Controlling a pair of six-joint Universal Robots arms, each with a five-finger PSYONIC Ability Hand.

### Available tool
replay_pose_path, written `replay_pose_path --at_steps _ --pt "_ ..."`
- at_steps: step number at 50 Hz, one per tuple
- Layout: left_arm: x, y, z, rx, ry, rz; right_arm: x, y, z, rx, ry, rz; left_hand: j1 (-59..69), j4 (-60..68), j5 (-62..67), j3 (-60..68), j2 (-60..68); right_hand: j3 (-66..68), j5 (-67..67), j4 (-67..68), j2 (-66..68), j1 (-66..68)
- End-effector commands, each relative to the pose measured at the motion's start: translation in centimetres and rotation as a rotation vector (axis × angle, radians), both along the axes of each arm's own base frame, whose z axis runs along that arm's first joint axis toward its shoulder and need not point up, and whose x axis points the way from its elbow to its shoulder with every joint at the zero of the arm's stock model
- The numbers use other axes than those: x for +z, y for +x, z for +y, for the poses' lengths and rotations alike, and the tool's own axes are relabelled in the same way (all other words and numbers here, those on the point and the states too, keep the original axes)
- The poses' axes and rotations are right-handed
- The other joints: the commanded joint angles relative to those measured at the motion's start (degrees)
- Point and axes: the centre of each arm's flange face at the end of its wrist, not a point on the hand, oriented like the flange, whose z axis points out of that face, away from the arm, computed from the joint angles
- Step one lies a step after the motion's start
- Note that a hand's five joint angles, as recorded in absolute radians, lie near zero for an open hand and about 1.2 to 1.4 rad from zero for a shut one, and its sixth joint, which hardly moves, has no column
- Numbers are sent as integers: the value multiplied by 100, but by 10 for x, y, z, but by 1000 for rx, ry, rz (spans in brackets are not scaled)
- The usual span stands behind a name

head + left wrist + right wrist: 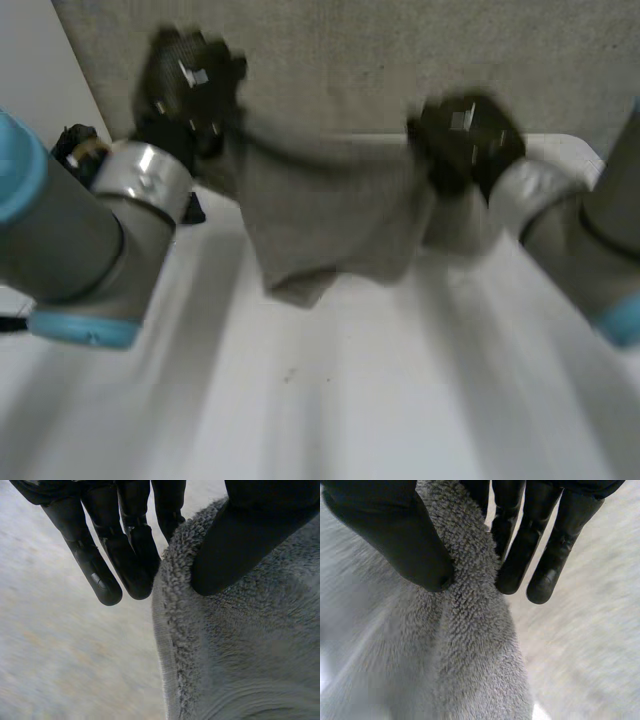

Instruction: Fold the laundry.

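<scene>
The near part of the white surface (350,400) lies bare, with the left arm (70,230) coming in over its left edge and the right arm (590,240) over its right edge. Toward the far edge a grey towel (330,215) hangs stretched between the two hands, sagging in the middle. Its lowest fold droops to the surface left of centre; whether it touches there cannot be told.

The left robot hand (190,85) is raised near the far left corner and holds the towel's upper left end. In the left wrist view its thumb presses on the fleecy cloth (240,655) just inside the hemmed edge, while the fingers (130,545) reach down behind that edge, pinching it.

The right robot hand (465,140) sits at the far edge, right of centre, on the towel's upper right end. In the right wrist view a bunched ridge of towel (470,645) is clamped between thumb and fingers (520,545).

Beyond the far edge lies a grey speckled wall (400,60).
</scene>
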Motion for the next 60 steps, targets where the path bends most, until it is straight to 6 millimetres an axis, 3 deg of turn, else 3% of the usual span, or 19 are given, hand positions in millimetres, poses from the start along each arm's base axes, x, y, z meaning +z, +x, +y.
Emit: replay_pose_path --at_steps 1,4,8,15,17,23,28,38,42,45,46,47,48,50,53,54,57,58,60 --pt "-46 1 11 -15 125 -73 -98 -31 89 257 278 631 1539 1116 1378 1163 1144 -5041 -5080 -5175 -5006 -4007" --pt "-50 3 15 -14 140 -78 -84 -25 69 177 243 524 1539 1116 1378 1163 1144 -5041 -5080 -5175 -5006 -4007" --pt "-50 0 27 -35 144 -84 -47 -15 37 66 200 268 1539 1116 1378 1163 1144 -5041 -5080 -5175 -5006 -4007" --pt "-26 5 58 -72 100 -68 -3 -20 -3 -13 133 92 1539 1116 1378 1163 1144 -5041 -5080 -5175 -5006 -4007" --pt "-20 10 67 -76 93 -64 1 -16 -11 -2 116 81 1539 1116 1378 1163 1144 -5041 -5080 -5175 -5006 -4007" --pt "-17 17 84 -88 101 -71 -16 2 -28 93 131 125 1539 1116 1378 1163 1144 -5041 -5080 -5175 -5006 -4007" --pt "-22 20 96 -103 121 -86 -46 17 -39 216 209 212 1539 1116 1378 1163 1144 -5041 -5080 -5175 -5006 -4007" --pt "-30 20 102 -111 150 -106 -97 37 -37 351 345 344 1539 1116 1378 1163 1144 -4563 -4601 -4697 -4527 -3528" --pt "-33 21 100 -104 157 -108 -116 44 -37 367 369 362 1539 1116 1378 1163 1144 -3656 -3694 -3790 -3621 -2622" --pt "-36 21 98 -102 164 -113 -126 47 -41 353 371 368 1539 1116 1378 1163 1144 -2044 -2082 -2178 -2009 -1010" --pt "-36 21 97 -101 161 -111 -127 47 -44 344 365 369 1539 1116 1378 1163 1144 -1306 -1344 -1440 -1271 -272" --pt "-35 20 95 -102 157 -109 -127 48 -51 315 341 372 1539 1116 1378 1163 1144 1116 1078 982 1151 2150" --pt "-35 19 94 -102 155 -109 -124 48 -56 290 315 371 1539 1116 1378 1163 1144 1950 1912 1816 1986 2984" --pt "-37 17 88 -97 154 -110 -115 50 -72 215 245 354 1539 1116 1378 1163 1144 1959 1920 1825 1994 2993" --pt "-31 10 67 -75 117 -98 -76 52 -101 44 70 249 1539 1116 1378 1163 1144 1959 1920 1825 1994 2993" --pt "-28 8 60 -66 98 -96 -45 50 -113 -33 -28 170 1539 1116 1378 1163 1144 1959 1920 1825 1994 2993" --pt "-7 -2 26 -21 -16 -81 7 46 -118 -85 -163 44 1539 1116 1378 1163 1144 1959 1920 1825 1994 2993" --pt "13 -5 6 17 -108 -59 42 43 -115 -95 -242 -41 1539 1116 1378 1163 1144 1959 1920 1825 1994 2993" --pt "32 -7 -13 63 -200 -40 72 40 -110 -101 -308 -119 1539 1116 1378 1163 1144 1959 1920 1825 1994 2993"
